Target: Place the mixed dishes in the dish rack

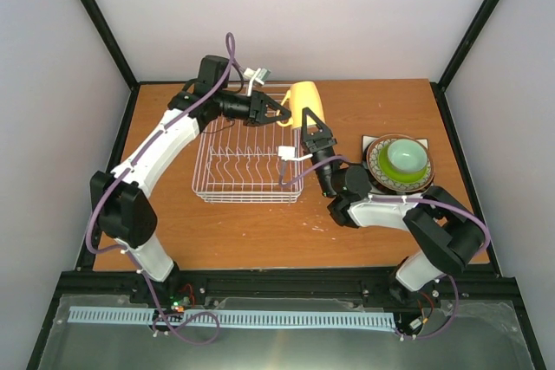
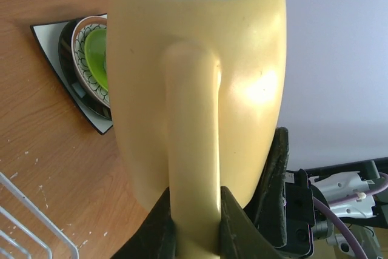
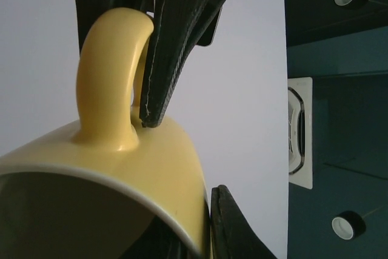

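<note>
The yellow-tan mug (image 1: 306, 100) hangs in the air over the far right corner of the white wire dish rack (image 1: 247, 162). My left gripper (image 1: 282, 114) is shut on the mug's handle, as the left wrist view (image 2: 197, 210) shows, with the mug (image 2: 194, 77) filling that view. My right gripper (image 1: 317, 134) comes from below and is shut on the mug's rim (image 3: 203, 228), one finger (image 3: 233, 235) outside the wall and one inside. The pale grey-green cup (image 1: 406, 158) sits on the lime-green plate (image 1: 390, 178), stacked on the patterned-rim plate (image 1: 375, 162) and the white plate (image 1: 369, 141).
The plate stack (image 2: 91, 65) stands on the wooden table (image 1: 364, 110) right of the rack, close to my right arm. A rack corner (image 2: 24, 216) shows at the lower left of the left wrist view. Black frame posts and grey walls ring the table.
</note>
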